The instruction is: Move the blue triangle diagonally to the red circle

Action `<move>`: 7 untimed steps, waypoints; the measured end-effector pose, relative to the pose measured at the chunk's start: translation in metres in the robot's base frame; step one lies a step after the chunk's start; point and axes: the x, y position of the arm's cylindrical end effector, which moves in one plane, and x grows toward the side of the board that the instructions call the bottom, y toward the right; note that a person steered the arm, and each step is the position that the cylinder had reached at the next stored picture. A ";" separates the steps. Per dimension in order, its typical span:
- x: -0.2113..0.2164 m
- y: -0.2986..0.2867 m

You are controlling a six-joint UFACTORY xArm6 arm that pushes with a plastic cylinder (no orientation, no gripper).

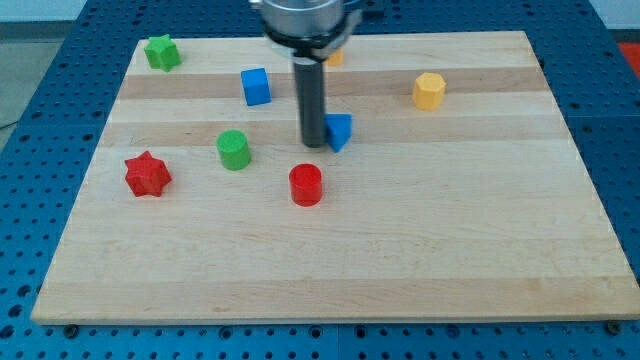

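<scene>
The blue triangle [340, 131] lies near the middle of the wooden board [330, 260]. The red circle [306, 185], a short cylinder, stands below it and a little to the view's left. My tip [313, 146] is at the end of the dark rod, touching or almost touching the blue triangle's left side, and above the red circle. The rod hides part of the triangle's left edge.
A blue cube [256, 86] sits at the upper left of the rod. A green cylinder [233, 149] and a red star [147, 174] lie at the left. A green star [161, 51] is at the top left. A yellow hexagon [428, 90] is at the right. An orange block [335, 57] peeks out behind the rod.
</scene>
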 end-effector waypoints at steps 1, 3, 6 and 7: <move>-0.002 0.038; 0.023 0.047; -0.072 0.074; -0.107 0.072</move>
